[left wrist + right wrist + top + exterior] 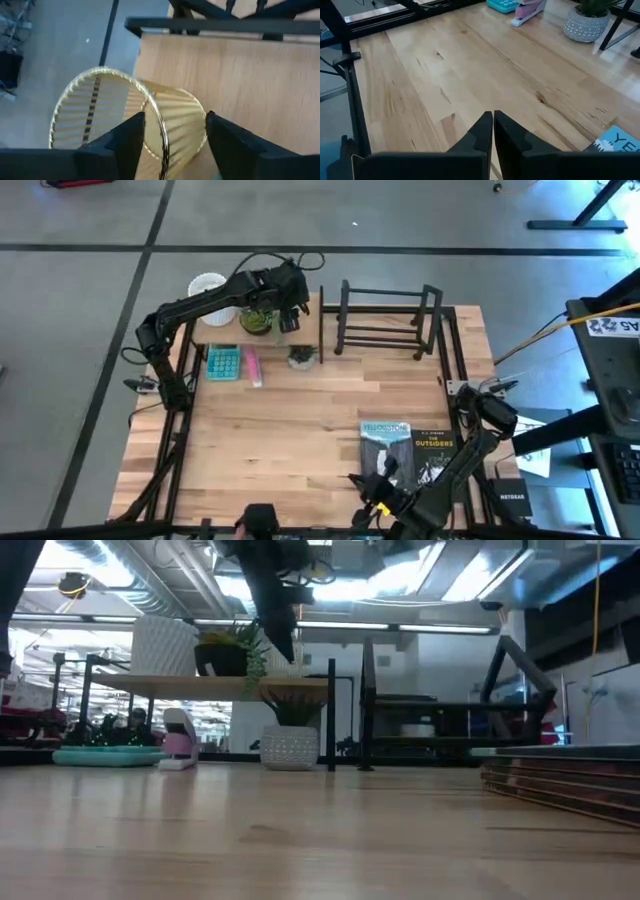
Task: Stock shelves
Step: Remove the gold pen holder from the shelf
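The wooden shelf board (200,687) on thin black legs stands at the table's far left, and the black bar rack (385,320) stands to its right. My left gripper (175,117) hangs over the board's right end (240,90), open around the wall of a gold wire cup (175,125). In the low view the gripper (285,650) points down just above the board. My right gripper (493,116) is shut on nothing, low over the table's near edge (372,485). My left gripper straddles the gold wire cup's side wall just below the rim (159,131). One finger (127,137) shows within the mouth and the other (225,137) outside the wall. The fingers come from above. The cup is upright; whether its base touches the board I cannot tell.
A white ribbed pot (165,645) and a plant in a dark pot (225,655) stand on the board. Under and beside it lie a teal calculator (222,362), a pink stapler (252,367) and a small potted plant (300,358). Books (400,445) lie near right.
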### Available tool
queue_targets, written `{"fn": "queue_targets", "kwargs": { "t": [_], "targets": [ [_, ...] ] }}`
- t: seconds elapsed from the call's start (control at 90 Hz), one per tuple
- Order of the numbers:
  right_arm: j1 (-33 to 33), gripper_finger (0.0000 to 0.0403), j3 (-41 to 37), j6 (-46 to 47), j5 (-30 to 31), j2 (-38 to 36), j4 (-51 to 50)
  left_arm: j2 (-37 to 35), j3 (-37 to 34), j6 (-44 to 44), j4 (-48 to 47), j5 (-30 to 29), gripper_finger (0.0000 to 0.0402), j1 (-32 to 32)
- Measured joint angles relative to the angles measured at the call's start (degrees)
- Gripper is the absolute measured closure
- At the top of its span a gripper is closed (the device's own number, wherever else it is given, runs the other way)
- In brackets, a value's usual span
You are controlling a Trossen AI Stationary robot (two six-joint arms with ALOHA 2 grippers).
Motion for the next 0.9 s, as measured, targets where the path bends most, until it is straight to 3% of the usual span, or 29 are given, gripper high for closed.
{"fn": "queue_targets", "kwargs": {
  "t": [0.167,0.222,0.411,0.6,0.756,0.9],
  "targets": [
    [0.00,0.0402,0.00,-0.15,0.04,0.00,-0.15,-1.14,0.00,0.96,-0.46,-0.91,0.0370,-3.24],
    [0.00,0.0402,0.02,-0.17,0.09,0.00,-0.19,-1.84,0.00,1.56,-0.34,-1.99,0.0389,-4.67],
    [0.00,0.0402,0.02,-1.08,0.13,0.00,-0.32,-5.32,0.51,1.68,-1.31,-5.41,0.0400,-11.77],
    [0.00,0.0402,0.02,-3.12,1.88,0.02,-0.22,-8.17,7.41,-5.06,-7.40,-5.02,0.0401,-23.04],
    [0.00,0.0402,0.04,-3.38,4.22,0.02,-0.30,-9.05,13.53,-18.16,-17.70,1.09,0.0401,-35.09],
    [0.00,0.0402,0.04,-5.97,7.68,0.02,-0.22,-9.49,13.63,-36.59,-27.42,8.12,0.0401,-48.39]
  ]
}}
